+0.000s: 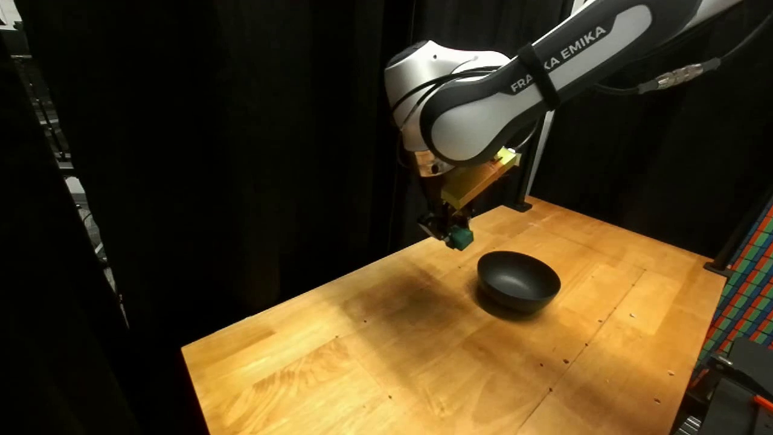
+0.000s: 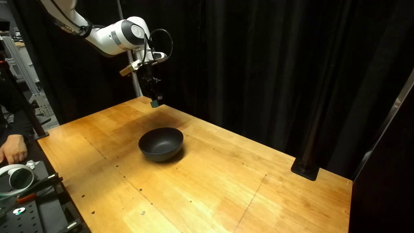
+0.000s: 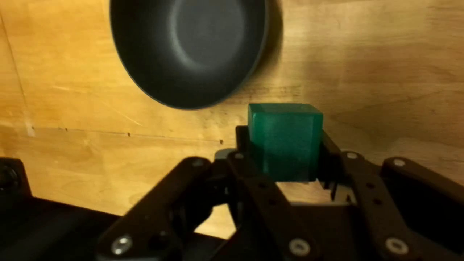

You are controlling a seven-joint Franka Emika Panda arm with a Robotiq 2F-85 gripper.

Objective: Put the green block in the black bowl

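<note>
The green block point(image 1: 462, 238) is a small cube held in the air in both exterior views point(image 2: 154, 104). My gripper point(image 3: 285, 145) is shut on the green block point(image 3: 285, 139), with one finger on each side of it in the wrist view. The black bowl point(image 1: 519, 283) stands upright on the table in both exterior views point(image 2: 161, 145). Its visible inside is empty. In the wrist view the bowl point(image 3: 195, 87) is up and left of the block, partly cut off by the top edge. The block is higher than the bowl and off to its side, not over it.
The wooden table point(image 1: 386, 362) carries the bowl. A black post base point(image 2: 305, 170) stands on its edge. A person's hand point(image 2: 13, 149) and a dark side cart point(image 2: 48, 207) are beside the table. Black curtains point(image 1: 241, 151) hang behind it.
</note>
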